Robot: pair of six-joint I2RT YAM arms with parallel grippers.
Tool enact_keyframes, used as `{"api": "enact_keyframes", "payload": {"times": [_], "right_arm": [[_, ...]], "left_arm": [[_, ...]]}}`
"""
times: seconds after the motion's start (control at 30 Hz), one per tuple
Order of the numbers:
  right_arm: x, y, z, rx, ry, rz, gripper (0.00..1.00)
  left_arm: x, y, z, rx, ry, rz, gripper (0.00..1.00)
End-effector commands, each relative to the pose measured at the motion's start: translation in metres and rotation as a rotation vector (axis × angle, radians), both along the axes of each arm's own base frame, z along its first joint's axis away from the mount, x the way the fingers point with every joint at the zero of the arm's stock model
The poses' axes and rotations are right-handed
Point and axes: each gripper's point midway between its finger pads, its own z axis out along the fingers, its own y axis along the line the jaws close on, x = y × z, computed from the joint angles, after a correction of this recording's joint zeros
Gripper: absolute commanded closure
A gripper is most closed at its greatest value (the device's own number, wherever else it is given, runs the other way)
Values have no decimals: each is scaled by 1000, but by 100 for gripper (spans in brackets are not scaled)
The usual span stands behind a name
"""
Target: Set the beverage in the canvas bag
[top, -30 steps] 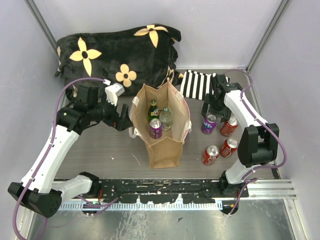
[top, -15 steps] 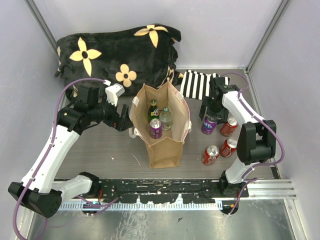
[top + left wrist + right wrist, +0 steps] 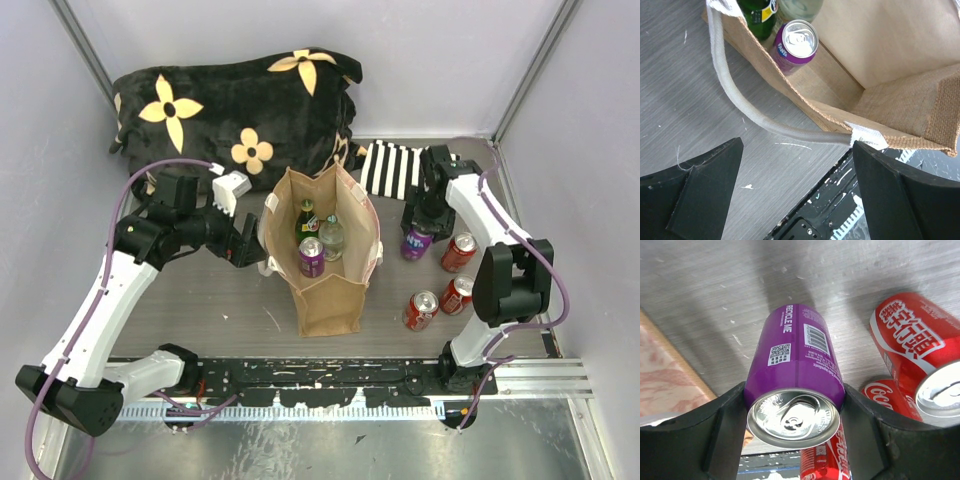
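Note:
The beverage, a purple can (image 3: 416,243) (image 3: 795,365), stands on the table right of the canvas bag (image 3: 330,300) (image 3: 900,100). My right gripper (image 3: 421,222) (image 3: 794,407) is down over it, both fingers pressed against the can's sides just under its silver top. The tan bag stands upright and open, holding another purple can (image 3: 312,257) (image 3: 797,42), a green bottle (image 3: 307,220) and a clear bottle (image 3: 331,238). My left gripper (image 3: 245,240) (image 3: 795,190) hangs open beside the bag's left wall, near its white handle (image 3: 765,125), holding nothing.
Three red cans (image 3: 459,252) (image 3: 458,294) (image 3: 421,309) stand close to the right and in front of the purple can. A black-and-white striped cloth (image 3: 395,168) lies behind it. A black flowered blanket (image 3: 240,110) fills the back left.
My right gripper is over the purple can and its jaws have narrowed onto the can's sides; the can shifted slightly back. The left arm has barely moved.

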Motion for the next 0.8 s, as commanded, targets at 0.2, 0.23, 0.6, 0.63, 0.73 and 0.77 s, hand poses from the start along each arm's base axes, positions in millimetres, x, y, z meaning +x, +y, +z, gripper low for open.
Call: {"api": "enact_keyframes", "payload": {"times": [0.2, 0.23, 0.6, 0.63, 0.73, 0.77], "right_arm": [[47, 28, 186, 184, -457, 14, 99], [47, 30, 198, 198, -485, 19, 99], [29, 95, 266, 328, -627, 163, 99], [26, 101, 270, 335, -634, 177, 99], [13, 121, 283, 358, -661, 221, 99], [9, 127, 286, 365, -667, 231, 99]], "left_arm": [[-14, -18, 10, -49, 53, -50, 2], [-14, -21, 15, -67, 68, -42, 2], [-35, -41, 14, -206, 317, 4, 2], [-36, -41, 6, -197, 336, 14, 2], [-40, -37, -14, -151, 352, 31, 2], [-42, -36, -20, -138, 359, 32, 2]]}}
